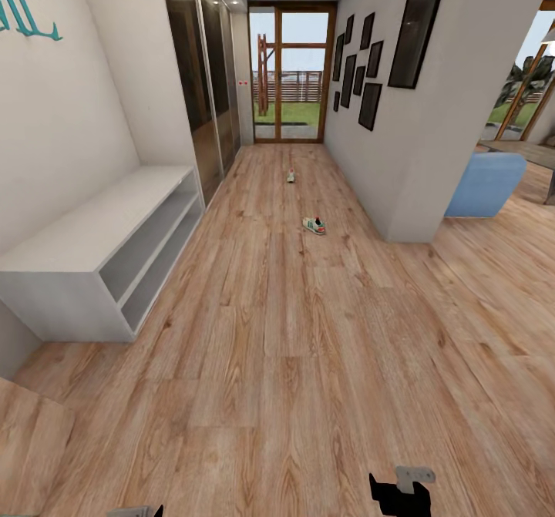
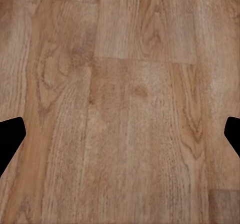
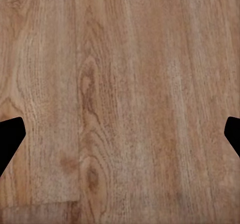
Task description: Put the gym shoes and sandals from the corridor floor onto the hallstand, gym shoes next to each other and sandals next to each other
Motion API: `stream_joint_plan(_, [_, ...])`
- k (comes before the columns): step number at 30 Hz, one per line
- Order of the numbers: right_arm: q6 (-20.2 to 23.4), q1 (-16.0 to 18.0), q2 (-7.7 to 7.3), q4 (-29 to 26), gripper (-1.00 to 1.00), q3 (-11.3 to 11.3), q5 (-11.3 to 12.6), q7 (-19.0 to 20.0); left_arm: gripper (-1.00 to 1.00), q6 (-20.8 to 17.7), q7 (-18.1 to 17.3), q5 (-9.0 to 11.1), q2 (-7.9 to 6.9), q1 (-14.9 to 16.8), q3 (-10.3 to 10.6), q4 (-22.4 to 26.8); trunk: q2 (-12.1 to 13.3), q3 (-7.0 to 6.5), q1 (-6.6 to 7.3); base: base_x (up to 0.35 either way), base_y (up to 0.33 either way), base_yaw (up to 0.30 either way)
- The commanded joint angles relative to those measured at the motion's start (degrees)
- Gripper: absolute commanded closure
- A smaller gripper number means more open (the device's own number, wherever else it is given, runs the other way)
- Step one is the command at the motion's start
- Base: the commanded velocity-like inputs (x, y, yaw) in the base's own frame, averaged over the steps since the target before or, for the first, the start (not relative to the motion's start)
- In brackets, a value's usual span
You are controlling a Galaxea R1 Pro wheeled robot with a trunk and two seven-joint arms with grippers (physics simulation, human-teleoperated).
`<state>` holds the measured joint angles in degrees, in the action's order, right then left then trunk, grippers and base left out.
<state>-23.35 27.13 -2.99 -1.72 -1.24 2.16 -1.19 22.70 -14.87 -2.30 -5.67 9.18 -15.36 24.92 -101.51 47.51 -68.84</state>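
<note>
One gym shoe (image 1: 313, 226), cream with green stripes and a red patch, lies on the corridor floor (image 1: 293, 363) mid-corridor. A second small pale shoe (image 1: 290, 176), apparently the other gym shoe, lies farther down toward the glass door. The sandals are out of view; the hallstand is in view. My right gripper (image 1: 399, 494) shows at the bottom edge of the head view, far from both shoes. In the wrist views, the left gripper (image 2: 120, 139) and the right gripper (image 3: 120, 139) are open over bare wood planks, with nothing between their fingers.
A low white unit (image 1: 92, 232) with two open tiers stands against the left wall, no shelves above it. Dark mirrored wardrobe doors (image 1: 204, 78) follow it. A wall corner (image 1: 408, 224) juts in at the right, with a blue seat (image 1: 486, 184) behind it.
</note>
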Motion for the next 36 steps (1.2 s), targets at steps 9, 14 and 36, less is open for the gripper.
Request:
stream_joint_plan(9, [-0.2, 0.0, 0.00, 0.1, -1.00, -0.1, 0.2, 0.0, -1.00, 0.1, -0.5, -0.2, 0.05, 0.0, -0.5, -0.1, 0.0, 0.04, 0.01, 0.000, 0.000, 0.000])
stream_joint_plan(14, [-0.2, 0.0, 0.00, 0.1, -1.00, -0.1, 0.2, 0.0, -1.00, 0.1, -0.5, -0.2, 0.05, 0.0, -0.5, 0.0, 0.0, 0.04, 0.01, 0.058, 0.000, 0.000])
stream_joint_plan(36, [-0.2, -0.1, 0.00, 0.1, -1.00, -0.1, 0.2, 0.0, -1.00, 0.1, -0.5, -0.3, 0.05, 0.0, -0.5, 0.0, 0.0, 0.04, 0.01, 0.279, -0.036, 0.000])
